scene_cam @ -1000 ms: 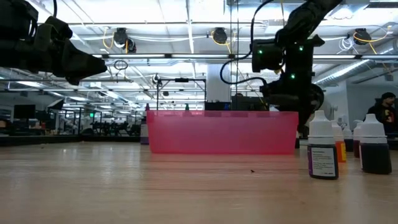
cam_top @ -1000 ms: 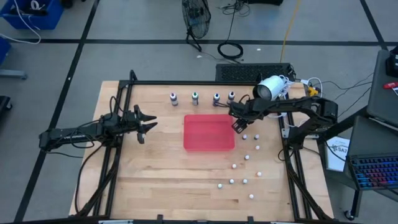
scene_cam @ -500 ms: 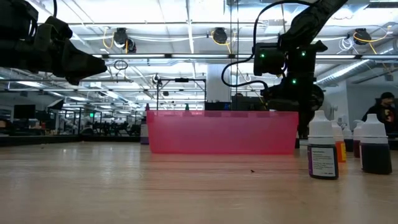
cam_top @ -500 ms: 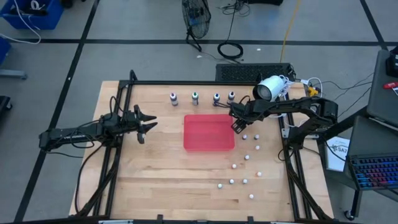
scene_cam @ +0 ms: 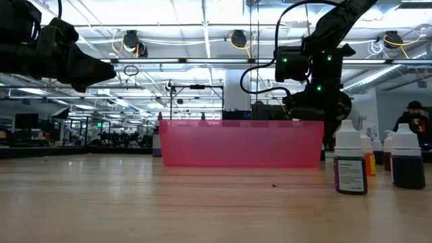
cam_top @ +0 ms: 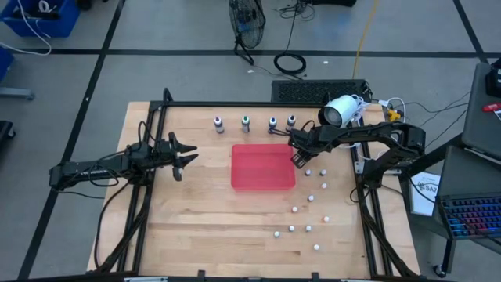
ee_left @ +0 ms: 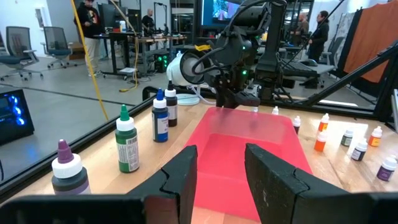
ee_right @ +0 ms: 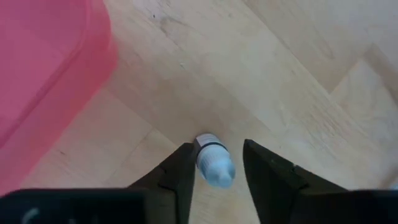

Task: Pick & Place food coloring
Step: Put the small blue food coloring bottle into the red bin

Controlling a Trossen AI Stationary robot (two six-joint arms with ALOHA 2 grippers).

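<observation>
Four food coloring bottles stand upright in a row on the table's far side; in the left wrist view they show purple, green, blue and dark tops. My right gripper points steeply down just right of the pink tray. Its fingers stand open on either side of a small white bottle with a pale cap, which rests on the wood. There is a slim gap on one side, and I cannot tell if the other finger touches. My left gripper waits open at the left, level.
Several more small pale-capped bottles are scattered on the wood right of the tray and toward the near edge. In the low view two of them stand near the camera. A black frame borders the table. People move about in the room beyond.
</observation>
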